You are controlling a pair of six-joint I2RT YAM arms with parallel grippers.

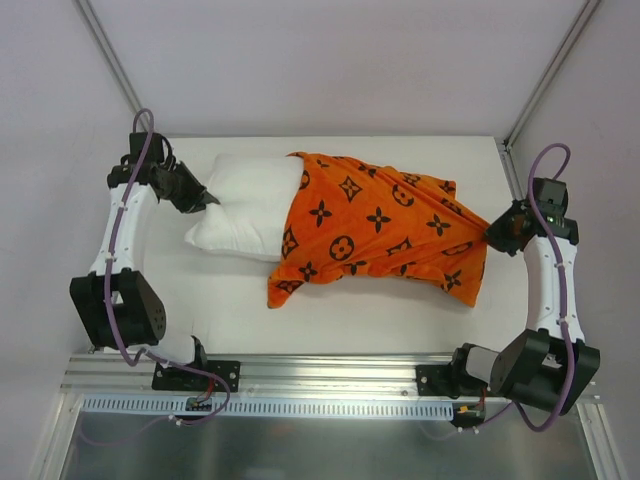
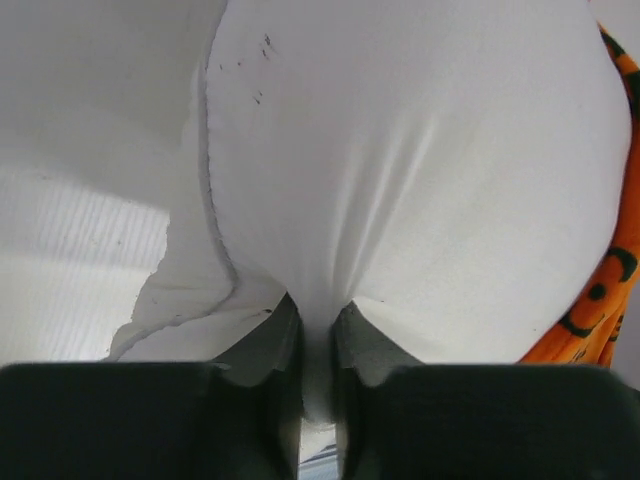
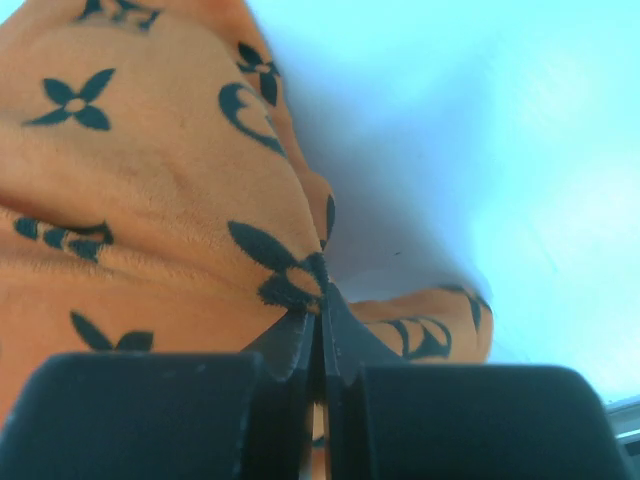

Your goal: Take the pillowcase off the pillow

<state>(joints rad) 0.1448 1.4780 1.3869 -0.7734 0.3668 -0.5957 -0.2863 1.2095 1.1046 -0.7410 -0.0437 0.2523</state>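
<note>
The white pillow (image 1: 245,212) lies across the table, its left half bare. The orange pillowcase (image 1: 375,228) with black motifs covers its right half and trails crumpled toward the right. My left gripper (image 1: 210,201) is at the pillow's left end, shut on a pinch of its white cover (image 2: 318,330). At the far right end, my right gripper (image 1: 488,236) is shut on the pillowcase (image 3: 170,190), a fold of orange cloth squeezed between the fingertips (image 3: 300,335).
The white table (image 1: 350,320) is bounded by pale walls and two slanted metal posts (image 1: 110,55) at the back corners. An aluminium rail (image 1: 330,375) with both arm bases runs along the near edge.
</note>
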